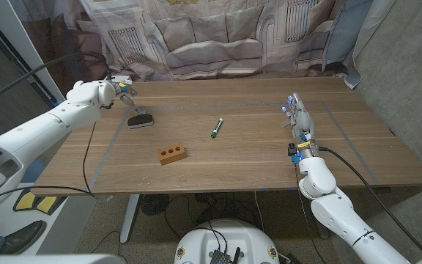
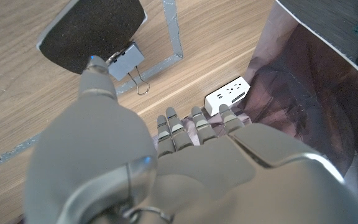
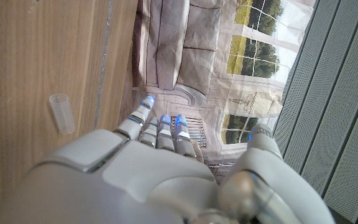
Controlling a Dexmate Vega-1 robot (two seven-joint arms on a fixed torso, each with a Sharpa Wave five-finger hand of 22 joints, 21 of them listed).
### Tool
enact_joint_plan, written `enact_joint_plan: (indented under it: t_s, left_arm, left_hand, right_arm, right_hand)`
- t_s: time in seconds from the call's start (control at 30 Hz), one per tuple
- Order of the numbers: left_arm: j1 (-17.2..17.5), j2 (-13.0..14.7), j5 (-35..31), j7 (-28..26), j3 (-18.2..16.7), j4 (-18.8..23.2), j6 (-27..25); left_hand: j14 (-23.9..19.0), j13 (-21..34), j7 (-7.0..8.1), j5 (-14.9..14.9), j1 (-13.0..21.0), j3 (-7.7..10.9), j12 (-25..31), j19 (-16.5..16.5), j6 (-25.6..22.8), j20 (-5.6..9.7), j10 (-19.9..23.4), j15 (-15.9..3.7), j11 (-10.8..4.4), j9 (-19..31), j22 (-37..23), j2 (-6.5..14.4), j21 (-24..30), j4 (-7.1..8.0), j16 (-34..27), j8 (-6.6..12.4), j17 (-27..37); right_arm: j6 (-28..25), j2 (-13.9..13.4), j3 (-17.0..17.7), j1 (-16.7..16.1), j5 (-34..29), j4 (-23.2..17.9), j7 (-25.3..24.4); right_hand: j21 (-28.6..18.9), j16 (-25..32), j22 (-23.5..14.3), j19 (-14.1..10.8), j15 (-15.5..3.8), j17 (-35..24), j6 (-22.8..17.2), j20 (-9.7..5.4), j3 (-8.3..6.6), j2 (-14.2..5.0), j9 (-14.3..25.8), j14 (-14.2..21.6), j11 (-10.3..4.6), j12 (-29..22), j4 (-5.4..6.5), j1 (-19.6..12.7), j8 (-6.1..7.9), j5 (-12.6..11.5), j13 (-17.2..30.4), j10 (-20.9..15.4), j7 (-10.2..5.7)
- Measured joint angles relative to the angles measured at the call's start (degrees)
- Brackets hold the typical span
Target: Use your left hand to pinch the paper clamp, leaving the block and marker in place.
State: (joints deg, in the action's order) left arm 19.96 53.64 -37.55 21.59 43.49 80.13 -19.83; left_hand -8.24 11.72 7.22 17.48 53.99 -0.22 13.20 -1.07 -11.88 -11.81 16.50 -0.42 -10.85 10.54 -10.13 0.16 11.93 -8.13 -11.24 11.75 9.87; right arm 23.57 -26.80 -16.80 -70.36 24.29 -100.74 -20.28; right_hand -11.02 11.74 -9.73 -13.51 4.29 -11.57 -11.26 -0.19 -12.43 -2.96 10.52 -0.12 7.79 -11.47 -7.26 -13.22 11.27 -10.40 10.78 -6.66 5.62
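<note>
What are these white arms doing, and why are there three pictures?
It is a robot with two arms, each ending in a hand with fingers. One picture comes from a camera on its head, looking down at a wooden table. The other two come from cameras on its wrists, looking along the palm of each hand.

On the table lie a paper clamp, an orange block and a green marker. A small clear tube lies near the right hand.

The left hand hovers just above the clamp. In its wrist picture, one fingertip is right at the clamp's grey clip, but it is not pinching yet. The right hand holds nothing; it waits at the table's other side.
</note>
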Motion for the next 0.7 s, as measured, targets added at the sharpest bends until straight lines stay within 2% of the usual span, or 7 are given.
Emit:
enact_joint_plan:
  t_s: [0.4,0.53,0.7]
  left_arm:
    - [0.7,-0.4,0.6,-2.8,0.6,-1.0,1.8]
    - [0.9,-0.6,0.4,-3.7,0.9,-1.3,2.2]
    - [0.9,-0.9,-0.4,-4.6,1.5,-1.9,2.6]
  left_hand:
    - [-0.4,0.0,0.55,0.0,0.8,0.0,0.0,1.0,-0.6,-0.06,0.6,-0.2,-0.01,0.0,0.0,-0.2,0.0,0.0,0.0,0.0,0.0]
    - [-0.4,0.0,1.54,0.3,1.1,0.0,0.0,1.0,-1.1,-0.06,0.6,-0.2,-0.02,0.0,0.0,-0.5,0.0,0.0,0.0,0.0,0.0]
    - [-0.4,0.0,1.92,0.3,1.1,0.0,0.0,1.0,-1.3,-0.06,0.4,-0.2,-0.23,0.0,0.0,-0.5,0.0,0.0,0.2,0.0,0.0]
  right_arm:
    - [-0.2,0.0,0.3,0.0,0.2,-0.3,-0.1]
    - [-0.3,-0.1,0.3,0.0,0.3,-0.3,-0.1]
    - [-0.4,-0.1,0.3,0.0,0.5,-0.3,0.0]
  right_hand:
    - [0.0,0.0,0.0,0.0,0.0,0.0,0.0,0.0,0.0,0.0,0.0,0.0,0.0,0.0,0.0,0.0,0.0,0.0,0.0,0.0,0.0]
    - [0.0,0.0,0.0,0.0,0.0,0.0,0.0,0.0,0.0,0.0,0.0,0.0,0.0,0.0,0.0,0.0,0.0,0.0,0.0,0.0,0.0]
    - [0.0,0.0,0.0,0.2,0.0,0.0,0.0,0.22,0.0,-0.23,0.0,0.0,-0.01,0.0,0.0,-0.2,0.0,0.0,0.0,0.0,0.0]
